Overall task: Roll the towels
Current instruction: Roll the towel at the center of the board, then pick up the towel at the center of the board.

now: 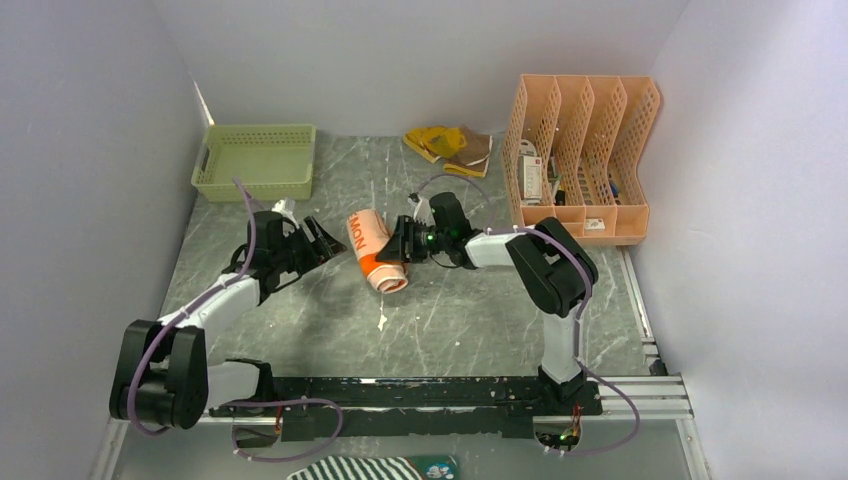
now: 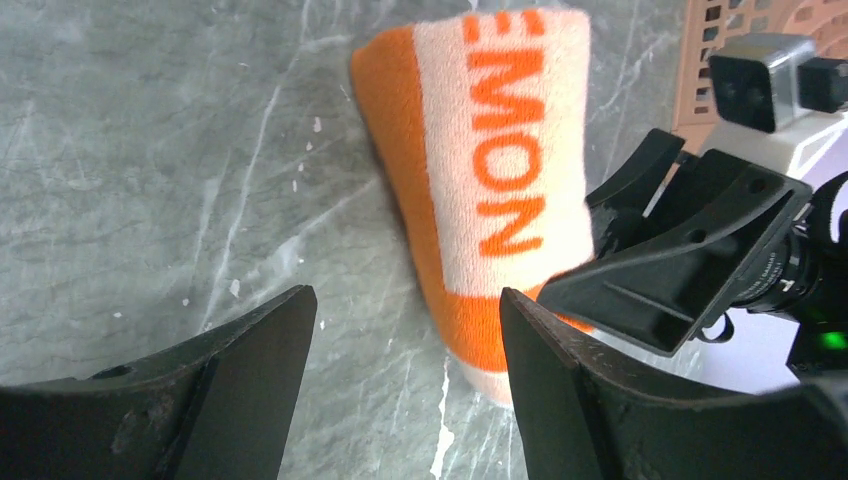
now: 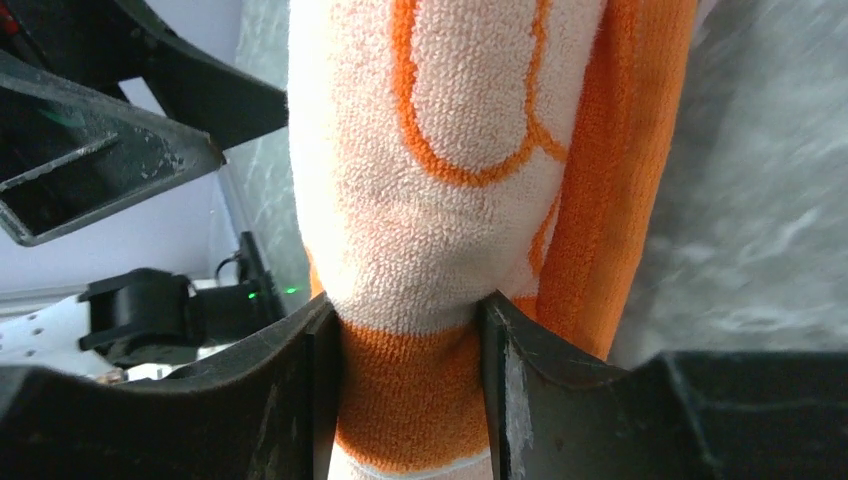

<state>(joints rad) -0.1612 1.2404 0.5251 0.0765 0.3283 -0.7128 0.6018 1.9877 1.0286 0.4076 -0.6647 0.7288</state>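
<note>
Towels lay at two depths on the grey marbled tabletop (image 1: 300,320), both farther back than the striped cloth (image 1: 365,468) poking in at the bottom edge of the overhead view.

At the centre of that view the orange towel (image 1: 375,250) lay as a tight roll, slanting from upper left to lower right, with a cream band and the orange letters "MON" facing up. The right end effector (image 1: 400,245) reached in from the right. Its wrist view showed the two fingers (image 3: 300,400) pressed into the roll from both sides at the orange band near one end, the cloth squeezed between them. The left end effector (image 1: 318,240) sat just left of the roll without touching it. Its jaws stood wide apart, with bare tabletop and part of the roll between them in its wrist view.

Farther back, at the upper centre, the yellow towel (image 1: 445,145) lay crumpled by the back wall. A green basket (image 1: 255,160) stood at the upper left and an orange file rack (image 1: 585,150) at the upper right.
</note>
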